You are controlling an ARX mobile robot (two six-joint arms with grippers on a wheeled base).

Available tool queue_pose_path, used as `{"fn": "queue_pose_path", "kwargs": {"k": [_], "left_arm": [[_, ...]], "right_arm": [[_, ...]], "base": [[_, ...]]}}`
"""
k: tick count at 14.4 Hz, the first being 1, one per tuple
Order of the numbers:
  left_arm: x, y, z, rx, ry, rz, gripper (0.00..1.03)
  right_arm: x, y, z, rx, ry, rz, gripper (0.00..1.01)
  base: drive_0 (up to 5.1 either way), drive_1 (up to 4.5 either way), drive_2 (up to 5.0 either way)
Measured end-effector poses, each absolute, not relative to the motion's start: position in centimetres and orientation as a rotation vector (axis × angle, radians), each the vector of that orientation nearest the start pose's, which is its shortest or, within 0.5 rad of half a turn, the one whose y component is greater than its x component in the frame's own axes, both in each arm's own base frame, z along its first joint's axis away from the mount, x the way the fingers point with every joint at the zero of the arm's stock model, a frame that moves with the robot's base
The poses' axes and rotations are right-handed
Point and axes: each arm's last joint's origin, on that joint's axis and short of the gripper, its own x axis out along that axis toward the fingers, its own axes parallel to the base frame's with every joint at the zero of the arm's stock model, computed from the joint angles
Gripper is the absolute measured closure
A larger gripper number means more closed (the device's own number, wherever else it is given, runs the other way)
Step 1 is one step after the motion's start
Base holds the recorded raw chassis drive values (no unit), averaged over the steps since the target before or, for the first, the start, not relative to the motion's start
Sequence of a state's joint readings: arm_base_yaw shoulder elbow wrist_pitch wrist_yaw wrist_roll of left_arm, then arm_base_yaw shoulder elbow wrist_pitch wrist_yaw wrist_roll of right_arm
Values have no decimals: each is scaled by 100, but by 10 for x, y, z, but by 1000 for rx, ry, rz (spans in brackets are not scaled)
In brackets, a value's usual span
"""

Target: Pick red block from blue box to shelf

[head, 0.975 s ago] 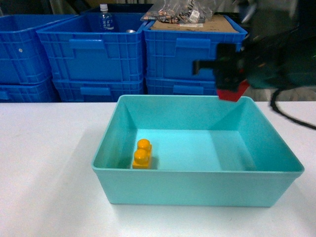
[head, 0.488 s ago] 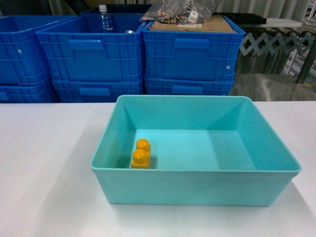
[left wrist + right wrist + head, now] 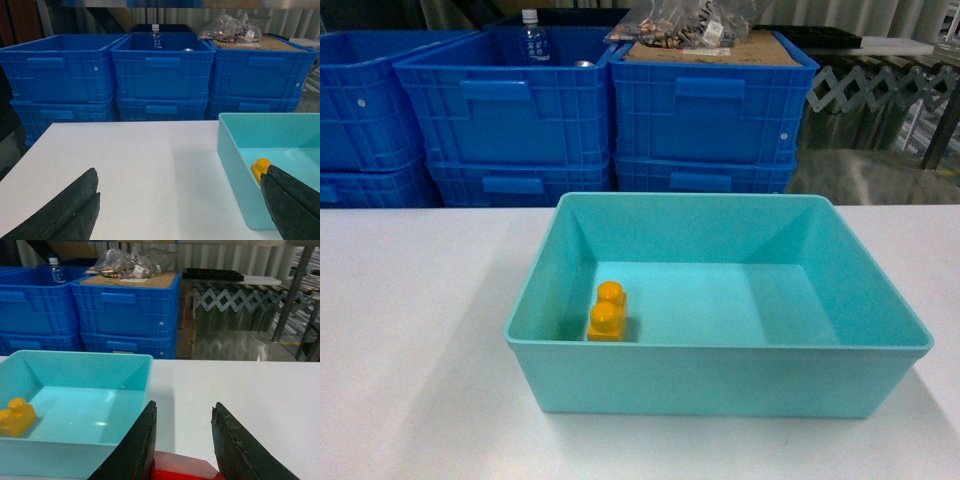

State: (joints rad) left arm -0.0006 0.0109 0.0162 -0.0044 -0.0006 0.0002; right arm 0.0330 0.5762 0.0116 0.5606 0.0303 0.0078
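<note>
The red block (image 3: 180, 467) sits between the right fingers (image 3: 131, 450), at the bottom edge of the right wrist view. Only its upper face shows; the stud is not visible. The two dark fingers are partly closed and flank the block on both sides, so the block appears pinched, though the contact faces lie below the picture edge.

Progress, as a judgement: the removal step is complete. The blue box (image 3: 720, 375) contains only the orange brick (image 3: 607, 311), and the red block is outside the box. In the right wrist view the box lies to the left of the right fingers and ahead of them, with the white surface (image 3: 240, 390) directly ahead. The transfer to the shelf remains. A shiny steel frame (image 3: 292, 295) stands far ahead and to the right of the right fingers, behind the surface; it may be the shelf, but its tiers cannot be confirmed. Placement and release are not yet done.

The left fingers (image 3: 65, 212) are spread wide and hold nothing. One finger shows at each lower corner of the left wrist view. The box stands to their right, the orange brick just beside the right-hand finger in the picture. Stacked blue crates (image 3: 160, 70) stand beyond the surface, ahead of both grippers.

Neither gripper appears in the head view.
</note>
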Motion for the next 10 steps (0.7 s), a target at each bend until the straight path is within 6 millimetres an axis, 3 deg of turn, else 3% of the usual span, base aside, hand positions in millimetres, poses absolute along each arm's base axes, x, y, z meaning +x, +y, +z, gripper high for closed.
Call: {"fn": "queue_pose_path", "kwargs": {"k": [10], "left_arm": [[97, 0, 168, 0, -1, 0, 5]], "right_arm": [[114, 0, 171, 7, -13, -4, 73]], "base": [[0, 0, 0]]}}
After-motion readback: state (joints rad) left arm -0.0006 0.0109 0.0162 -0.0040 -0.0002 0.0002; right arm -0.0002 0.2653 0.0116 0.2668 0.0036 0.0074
